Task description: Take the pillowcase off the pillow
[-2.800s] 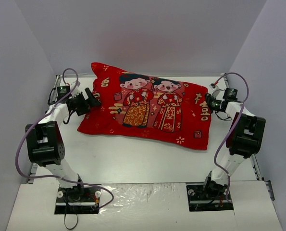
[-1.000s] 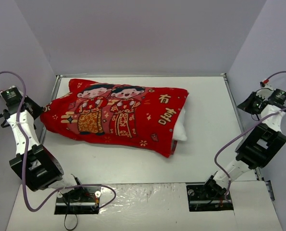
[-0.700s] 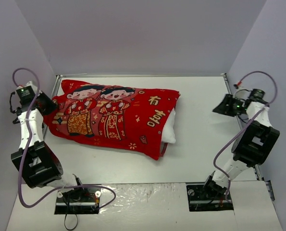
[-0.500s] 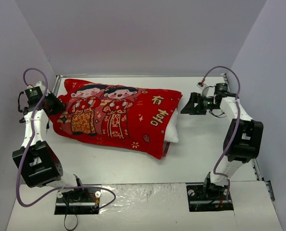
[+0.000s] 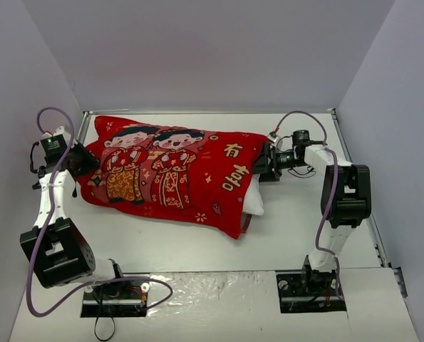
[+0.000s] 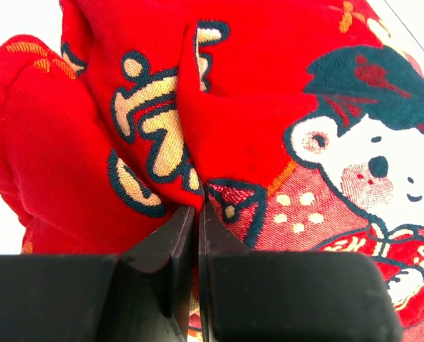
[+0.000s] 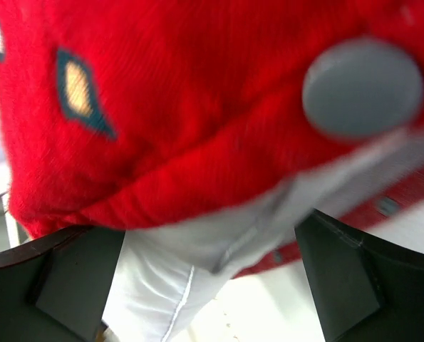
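Pinching a fold at the left end of the pillowcase [image 5: 170, 171] on the table [image 5: 297, 222], we are clamping our left gripper [image 6: 191, 215] closed; our right gripper [image 7: 208, 274] is gaping wide where the pillow [image 5: 254, 199] is poking out.

Red printed fabric pillowcase [image 5: 169, 171] takes up left-centre of the white tabletop [image 5: 304, 228]. Its left end reaches the table edge by the grey left wall [image 5: 26, 107]. Left gripper [image 5: 82, 161] is clamped on a fold there, so v. tight.

Only a narrow strip betw cover and rear wall [image 5: 212, 57]. Bare strip along the front and the right side gives easy passage.

White stuffed pillow [image 5: 253, 201] pokes out at the cover's right end. Right gripper [image 5: 260, 165], jaws spread wide, straddles it w/ red hem just above. Purple cable [image 5: 297, 116] arcs over that arm.
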You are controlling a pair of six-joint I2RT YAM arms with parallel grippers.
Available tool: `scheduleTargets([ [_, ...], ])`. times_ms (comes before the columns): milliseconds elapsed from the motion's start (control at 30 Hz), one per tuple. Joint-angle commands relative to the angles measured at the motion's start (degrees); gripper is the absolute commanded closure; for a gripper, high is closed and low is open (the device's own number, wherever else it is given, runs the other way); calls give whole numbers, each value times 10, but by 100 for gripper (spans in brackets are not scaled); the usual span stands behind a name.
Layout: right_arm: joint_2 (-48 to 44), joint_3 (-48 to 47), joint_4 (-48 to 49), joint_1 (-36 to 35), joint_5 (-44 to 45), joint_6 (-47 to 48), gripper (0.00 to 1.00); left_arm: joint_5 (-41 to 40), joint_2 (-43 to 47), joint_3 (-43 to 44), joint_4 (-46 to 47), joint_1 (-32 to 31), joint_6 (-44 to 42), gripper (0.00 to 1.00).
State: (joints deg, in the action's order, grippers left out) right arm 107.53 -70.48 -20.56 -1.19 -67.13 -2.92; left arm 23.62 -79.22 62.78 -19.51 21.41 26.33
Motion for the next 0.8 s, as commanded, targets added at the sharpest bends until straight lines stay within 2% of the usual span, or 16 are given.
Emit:
scheduleTargets([
  [0,18,-21,-6,-19,-147,13,0,26,28,-10,-4,-22,21,98],
  [167,50,-66,-5,-39,-174,9,0,21,35,-24,0,-50,40,98],
  [267,86,-106,-5,-50,-165,13,4,13,38,-36,14,-81,62,98],
  [333,104,-142,-5,-54,-159,22,25,3,40,-44,25,-108,79,98],
  [367,123,-152,-5,-54,-168,23,51,0,42,-52,29,-118,84,98],
  [433,137,-171,-7,-51,-167,23,77,-13,42,-58,33,-138,90,98],
  [467,141,-180,-7,-42,-158,23,94,-15,43,-63,36,-156,98,98],
  [500,139,-183,-8,-35,-140,42,100,-14,47,-73,39,-164,102,98],
  [600,119,-182,-11,9,-91,71,100,-16,69,-99,29,-189,112,98],
  [700,87,-167,-18,96,-33,127,100,-46,124,-115,-23,-188,98,98],
  [733,70,-161,-26,115,18,168,100,-62,140,-121,-39,-184,90,98],
  [767,66,-155,-60,150,38,197,100,-87,157,-123,-65,-171,89,98],
])
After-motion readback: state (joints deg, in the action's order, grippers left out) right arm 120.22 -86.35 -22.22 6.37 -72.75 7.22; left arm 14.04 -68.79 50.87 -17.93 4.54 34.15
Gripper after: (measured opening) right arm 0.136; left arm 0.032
